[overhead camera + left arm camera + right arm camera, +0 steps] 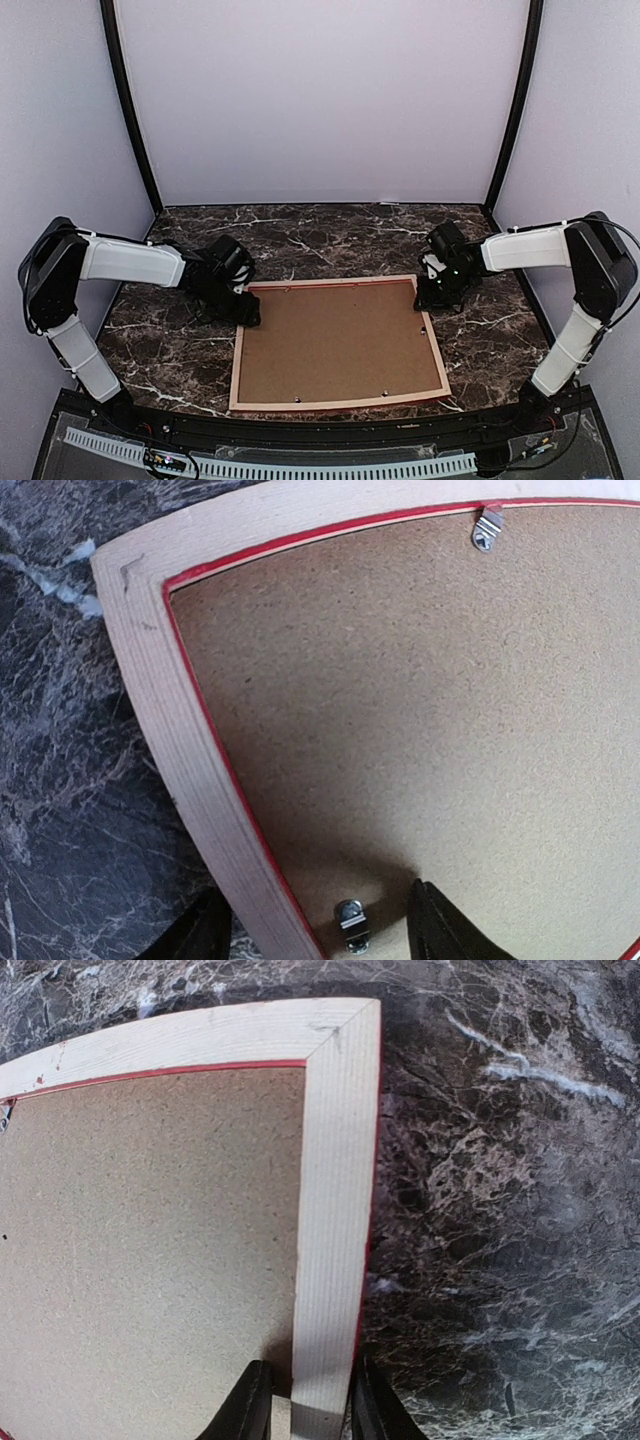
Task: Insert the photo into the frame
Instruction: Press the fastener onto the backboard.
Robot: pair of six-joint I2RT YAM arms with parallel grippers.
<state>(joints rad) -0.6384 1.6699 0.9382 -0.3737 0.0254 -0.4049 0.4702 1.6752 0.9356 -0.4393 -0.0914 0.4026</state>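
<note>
The frame (pixel 238 360) lies face down on the marble table, its pale wood back up and a red edge showing. A brown backing board (pixel 340 340) fills it. The photo is hidden. My left gripper (pixel 245 312) straddles the left rail near the far-left corner. In the left wrist view the left gripper (pixel 318 895) is open: one finger is outside the frame (pixel 150 700), the other stands on the backing board (pixel 420 700), apart from the rail. My right gripper (pixel 428 300) is at the far-right corner. There the right gripper (pixel 312 1370) is closing on the rail of the frame (pixel 335 1180).
Small metal clips (pixel 350 920) (pixel 487 528) sit on the board's edge by the left and far rails. Dark marble table (pixel 500 1210) surrounds the frame. Pale booth walls (pixel 320 100) stand behind and at both sides.
</note>
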